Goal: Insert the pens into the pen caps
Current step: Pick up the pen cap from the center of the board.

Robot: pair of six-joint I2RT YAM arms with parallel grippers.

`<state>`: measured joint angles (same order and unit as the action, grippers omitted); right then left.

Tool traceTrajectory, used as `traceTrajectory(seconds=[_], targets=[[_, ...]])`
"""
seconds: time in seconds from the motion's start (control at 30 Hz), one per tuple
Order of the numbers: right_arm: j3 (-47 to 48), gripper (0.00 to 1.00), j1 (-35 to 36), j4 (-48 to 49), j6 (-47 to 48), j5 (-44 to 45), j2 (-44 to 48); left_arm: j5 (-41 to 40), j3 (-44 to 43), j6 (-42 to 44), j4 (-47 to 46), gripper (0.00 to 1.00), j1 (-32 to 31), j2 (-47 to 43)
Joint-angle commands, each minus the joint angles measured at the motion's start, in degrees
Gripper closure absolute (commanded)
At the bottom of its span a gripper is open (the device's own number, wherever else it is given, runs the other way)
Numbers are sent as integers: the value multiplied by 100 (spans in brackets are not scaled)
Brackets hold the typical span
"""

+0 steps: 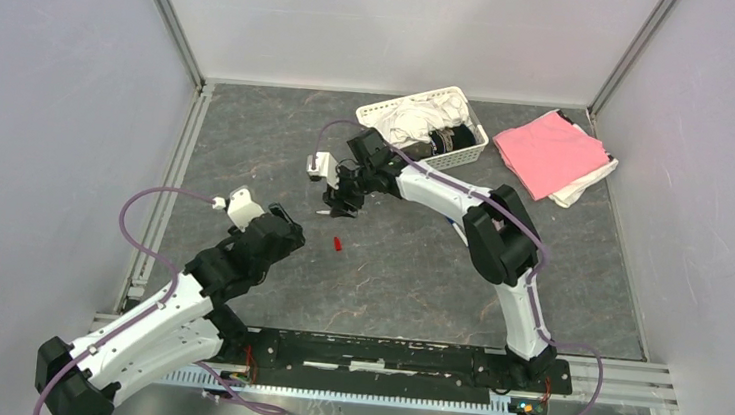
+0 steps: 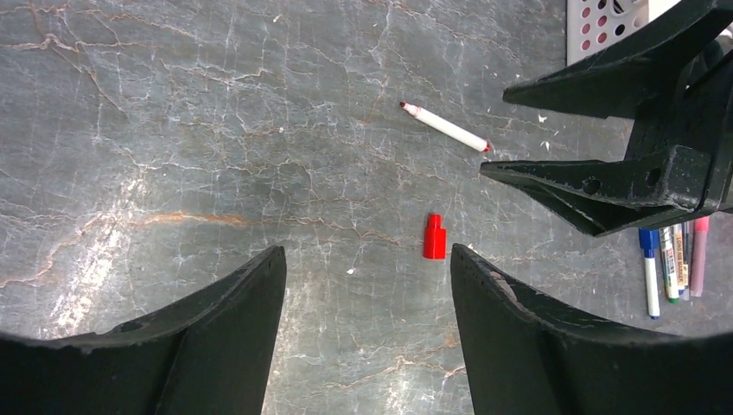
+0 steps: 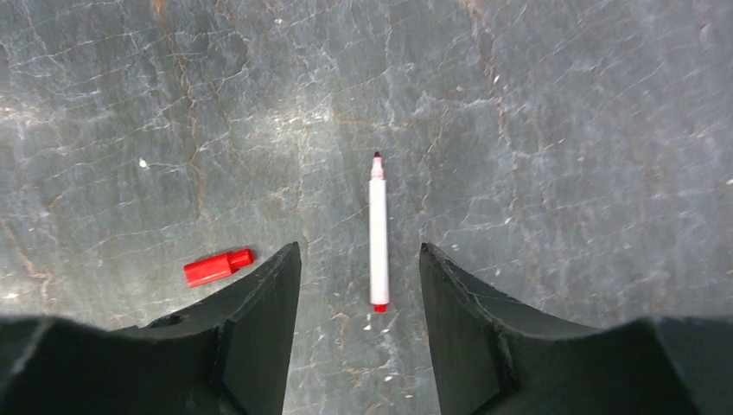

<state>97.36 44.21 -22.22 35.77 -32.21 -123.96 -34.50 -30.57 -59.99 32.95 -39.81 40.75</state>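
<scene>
A white pen with red ends (image 3: pixel 378 233), uncapped, lies on the grey table. My right gripper (image 3: pixel 359 251) is open and hangs over it, with the pen's rear end between the fingers and not touched. A red pen cap (image 3: pixel 218 267) lies to the left of the right gripper's left finger; it also shows in the top view (image 1: pixel 337 244). My left gripper (image 2: pixel 366 251) is open and empty, just short of the red cap (image 2: pixel 434 237), which sits by its right fingertip (image 2: pixel 467 264). Several capped pens (image 2: pixel 670 264) lie side by side beyond the right gripper (image 1: pixel 342 203).
A white basket (image 1: pixel 468 154) of clothes stands at the back, with its corner in the left wrist view (image 2: pixel 596 22). A folded pink cloth (image 1: pixel 549 151) lies at the back right. Metal rails run along the left and near edges.
</scene>
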Motion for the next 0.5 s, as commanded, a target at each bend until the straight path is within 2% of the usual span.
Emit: traceTrajectory(seconds=[0.0,0.17,0.37,0.47], targets=[[53,43,43,-343,-566,-6,-16,-301,0,-270,-8,25,35,-41],[-1507,47,305,666,-1830,819,980,-363,3,-320,16,27,31,-80],[-1871,45,562,879,-3635,1642,1257,-404,7,-339,51,27,35,-176],[-2068,43,583,1106,-4332,1652,1303,-384,16,-349,87,27,34,-248]])
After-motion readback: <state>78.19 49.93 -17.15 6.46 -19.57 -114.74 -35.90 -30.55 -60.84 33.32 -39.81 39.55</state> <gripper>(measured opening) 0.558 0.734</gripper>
